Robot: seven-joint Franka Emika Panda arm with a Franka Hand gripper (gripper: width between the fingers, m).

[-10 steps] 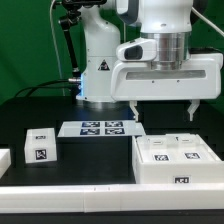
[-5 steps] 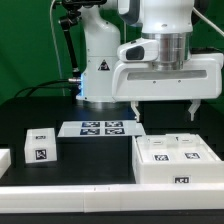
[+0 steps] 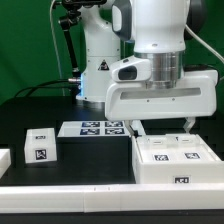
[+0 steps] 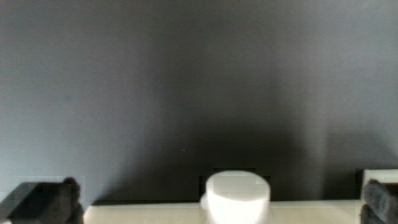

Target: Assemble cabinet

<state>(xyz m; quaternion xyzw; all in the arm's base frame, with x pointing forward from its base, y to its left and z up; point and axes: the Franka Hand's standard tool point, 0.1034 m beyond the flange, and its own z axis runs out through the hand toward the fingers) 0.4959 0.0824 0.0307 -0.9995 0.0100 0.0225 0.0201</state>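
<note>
Scene inspected from two views.

- **Arm:** one arm, one end effector [image 3: 160, 122]. Its two fingers stand wide apart with nothing held between them. It hangs over the cabinet's far side, clear of the top.
- **Cabinet:** one cabinet [image 3: 175, 165], a large white box. It sits on the black bench [image 3: 90, 160] at the exterior view's right, near the front. There are several square tags on its top and one on its front face.
- **Drawer block:** one loose drawer block [image 3: 40, 148] rests on the bench at the exterior view's left, well apart from the cabinet. Two tags are visible on it, one on top and one on the front.
- **Other white part:** one further white part [image 3: 3, 160] is cut off by the exterior view's left edge. Its kind cannot be told.
- **Marker board:** one marker board [image 3: 100, 128] lies flat behind and between the block and the cabinet, showing four tags.
- **Rail:** one long white rail [image 3: 70, 195] runs along the front of the bench.
- **Wrist view:** both dark fingers [image 4: 45, 200] show at the lower corners, by a pale strip with dark bench beyond. One rounded white object [image 4: 235, 195] lies between them, touching neither. What it is cannot be told.
</note>
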